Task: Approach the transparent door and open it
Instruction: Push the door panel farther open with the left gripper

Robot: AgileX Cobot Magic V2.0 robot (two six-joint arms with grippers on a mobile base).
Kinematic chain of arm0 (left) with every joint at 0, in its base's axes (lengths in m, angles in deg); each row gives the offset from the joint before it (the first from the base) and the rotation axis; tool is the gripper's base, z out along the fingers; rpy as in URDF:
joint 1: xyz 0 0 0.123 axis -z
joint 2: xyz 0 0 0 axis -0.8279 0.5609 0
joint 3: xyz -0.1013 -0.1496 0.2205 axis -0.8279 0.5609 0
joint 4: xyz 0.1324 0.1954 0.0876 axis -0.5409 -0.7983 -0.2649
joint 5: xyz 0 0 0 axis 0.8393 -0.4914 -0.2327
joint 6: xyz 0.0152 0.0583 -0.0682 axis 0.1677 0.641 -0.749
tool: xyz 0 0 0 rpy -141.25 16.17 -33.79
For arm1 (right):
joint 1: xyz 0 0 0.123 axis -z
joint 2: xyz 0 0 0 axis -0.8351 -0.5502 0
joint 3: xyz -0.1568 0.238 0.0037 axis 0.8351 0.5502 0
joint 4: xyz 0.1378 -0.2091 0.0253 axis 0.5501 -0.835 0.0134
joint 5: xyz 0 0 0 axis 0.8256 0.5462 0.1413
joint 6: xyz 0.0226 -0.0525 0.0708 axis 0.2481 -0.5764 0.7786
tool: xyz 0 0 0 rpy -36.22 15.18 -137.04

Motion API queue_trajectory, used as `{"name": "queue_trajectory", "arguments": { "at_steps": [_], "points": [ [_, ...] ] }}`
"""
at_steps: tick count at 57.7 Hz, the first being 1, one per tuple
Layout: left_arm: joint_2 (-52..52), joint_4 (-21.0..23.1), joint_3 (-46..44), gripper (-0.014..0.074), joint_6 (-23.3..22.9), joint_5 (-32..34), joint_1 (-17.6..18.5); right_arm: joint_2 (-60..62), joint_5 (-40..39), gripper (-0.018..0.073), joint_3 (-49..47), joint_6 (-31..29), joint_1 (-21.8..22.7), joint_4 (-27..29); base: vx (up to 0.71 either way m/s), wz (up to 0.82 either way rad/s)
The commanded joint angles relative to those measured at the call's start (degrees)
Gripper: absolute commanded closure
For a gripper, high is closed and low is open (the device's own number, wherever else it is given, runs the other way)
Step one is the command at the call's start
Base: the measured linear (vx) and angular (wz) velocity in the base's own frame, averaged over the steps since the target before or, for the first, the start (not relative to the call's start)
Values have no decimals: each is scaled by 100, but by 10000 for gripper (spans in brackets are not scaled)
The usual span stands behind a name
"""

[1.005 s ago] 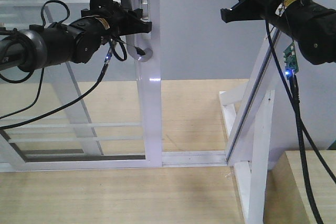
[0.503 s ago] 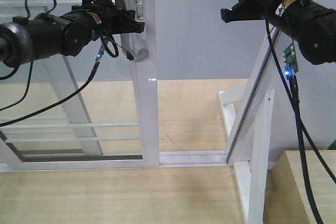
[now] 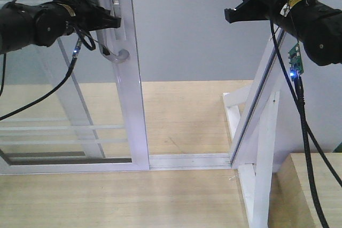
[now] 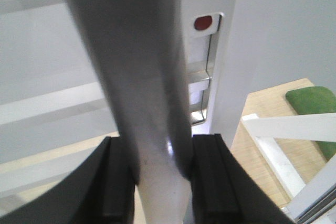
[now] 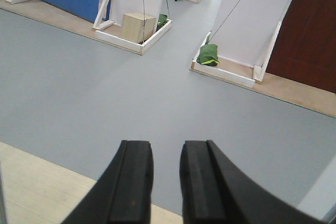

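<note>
The transparent door (image 3: 132,110) is a clear glass panel in a white frame, standing left of centre on its floor track. Its curved grey handle (image 3: 114,52) hangs on the right stile. My left gripper (image 3: 109,22) is shut on that handle in its lower part. In the left wrist view the handle (image 4: 152,93) fills the gap of the left gripper (image 4: 157,153), and both black fingers (image 4: 118,182) press against it. My right gripper (image 3: 235,10) hangs high at the right, away from the door. In its wrist view the right gripper (image 5: 167,156) is open by a narrow gap and holds nothing.
A slanted white frame post (image 3: 262,94) with white braces stands at the right. The white floor track (image 3: 187,159) runs between the door and the post. A light wooden box (image 3: 310,190) is at the lower right. Beyond the opening lies grey floor (image 5: 105,87).
The door has slid left with my left gripper holding its handle, so the opening beside the post is wider. The right arm has not moved.
</note>
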Motion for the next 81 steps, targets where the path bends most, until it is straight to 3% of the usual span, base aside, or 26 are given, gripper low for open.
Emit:
{"name": "queue_trajectory", "arguments": {
  "at_steps": [1, 18, 35, 48, 54, 63, 81],
  "points": [
    [-686, 13, -249, 393, 7, 901, -143, 278, -489, 314, -162, -19, 36, 3, 0, 0],
    [-967, 1, -249, 393, 6, 635, -526, 278, -489, 314, -162, -3, 36, 3, 0, 0],
    [-1289, -290, -249, 393, 0, 336, -798, 278, -489, 314, -162, -3, 36, 3, 0, 0],
    [-1577, -313, -249, 393, 6, -177, -955, 278, -472, 314, -162, -2, 36, 3, 0, 0],
    [-1707, -626, -219, 393, 6, -417, -955, 278, -386, 314, -162, -2, 36, 3, 0, 0],
    [-2073, -897, 267, 393, 0, -455, -955, 398, 73, 314, -162, -2, 36, 3, 0, 0],
    [-3276, -890, 1824, 393, -1, -111, -955, 1153, 1140, 317, -162, -2, 36, 9, 0, 0]
  ]
}}
